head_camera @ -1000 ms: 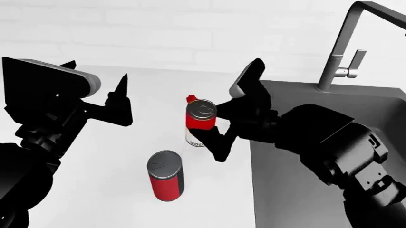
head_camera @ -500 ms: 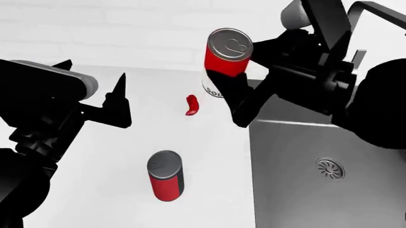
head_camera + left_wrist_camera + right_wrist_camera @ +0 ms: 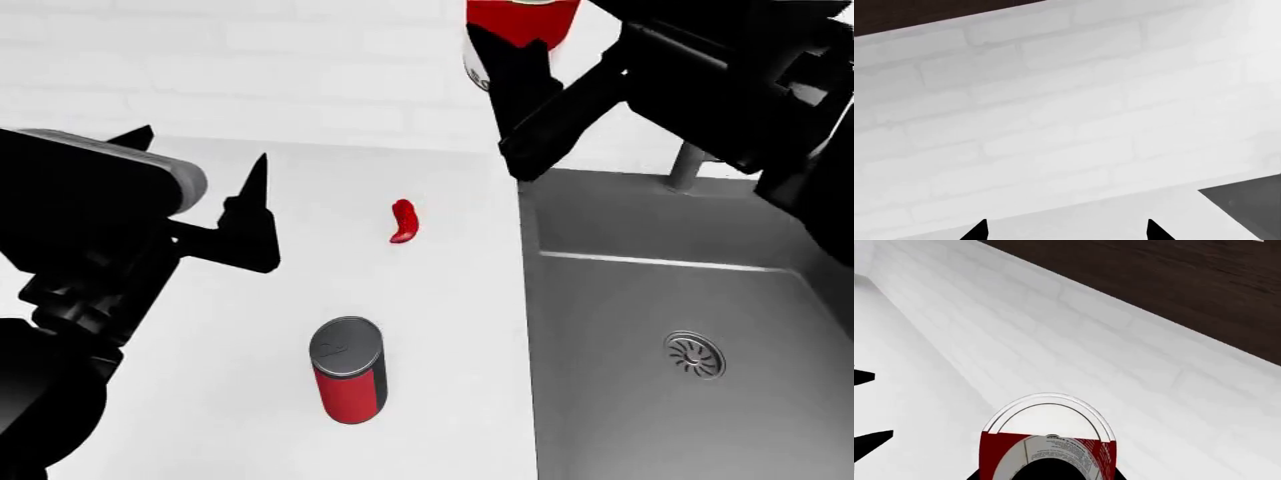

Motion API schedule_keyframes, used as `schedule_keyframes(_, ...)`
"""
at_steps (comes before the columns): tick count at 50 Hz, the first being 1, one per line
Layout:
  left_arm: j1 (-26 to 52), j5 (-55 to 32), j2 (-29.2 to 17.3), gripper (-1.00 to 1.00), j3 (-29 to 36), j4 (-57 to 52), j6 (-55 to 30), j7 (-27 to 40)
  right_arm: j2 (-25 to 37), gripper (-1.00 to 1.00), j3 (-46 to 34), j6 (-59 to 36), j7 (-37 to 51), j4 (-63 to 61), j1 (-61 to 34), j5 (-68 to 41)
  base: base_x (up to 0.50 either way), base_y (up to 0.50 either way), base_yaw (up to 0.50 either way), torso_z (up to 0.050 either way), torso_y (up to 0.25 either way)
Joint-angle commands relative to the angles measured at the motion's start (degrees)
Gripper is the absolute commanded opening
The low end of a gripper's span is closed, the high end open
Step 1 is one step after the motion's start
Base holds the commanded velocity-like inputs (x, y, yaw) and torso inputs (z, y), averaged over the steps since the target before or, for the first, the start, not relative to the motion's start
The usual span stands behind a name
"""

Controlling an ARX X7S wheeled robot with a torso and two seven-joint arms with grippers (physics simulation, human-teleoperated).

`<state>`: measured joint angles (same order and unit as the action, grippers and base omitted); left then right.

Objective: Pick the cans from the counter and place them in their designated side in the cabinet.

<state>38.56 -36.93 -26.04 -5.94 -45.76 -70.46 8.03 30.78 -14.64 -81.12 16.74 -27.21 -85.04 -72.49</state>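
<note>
1. The red-and-white can (image 3: 518,35) is cut off by the head view's top edge, its lid hidden; my right gripper (image 3: 514,95) grips it above the worktop (image 3: 200,400).
2. Its lettering is too small to read.
3. My left gripper (image 3: 200,190) has its fingers spread wide, holding nothing.
4. The red-and-black can (image 3: 350,372) stands upright near the worktop's front edge, beside the sink (image 3: 694,300); a chilli pepper (image 3: 403,221) lies behind it.
5. Only the wrist views show dark wood above the brick wall (image 3: 1054,115).

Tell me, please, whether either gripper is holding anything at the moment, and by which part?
The right gripper holds the red and white can by its sides, lifted high above the counter. The left gripper is open and holds nothing.
</note>
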Motion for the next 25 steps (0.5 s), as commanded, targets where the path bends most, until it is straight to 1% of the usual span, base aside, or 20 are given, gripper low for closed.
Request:
schedule_keyframes(1, 0.18, -0.74, -0.03, 1.0, -0.58, -0.26, -0.27, 0.38, -0.3, -1.0, -2.69, 1.86, -0.49, 2.43, -9.71, 6.37, 0.0, 0.0, 0.0, 0.0, 0.0)
schedule_keyframes(15, -0.23, -0.08, -0.24, 1.0, 0.17, 0.73, 1.22, 0.82, -1.5, -1.0, -5.17, 7.25, -5.36, 7.75, -18.64, 11.81, 0.0, 0.0, 0.0, 0.0, 0.0)
schedule_keyframes(25, 0.58, -0.53, -0.05, 1.0, 0.53, 0.77, 0.74, 1.34, -2.16, -1.0, -9.8, 10.38, -9.49, 15.26, -26.74, 18.23, 0.0, 0.0, 0.0, 0.0, 0.002)
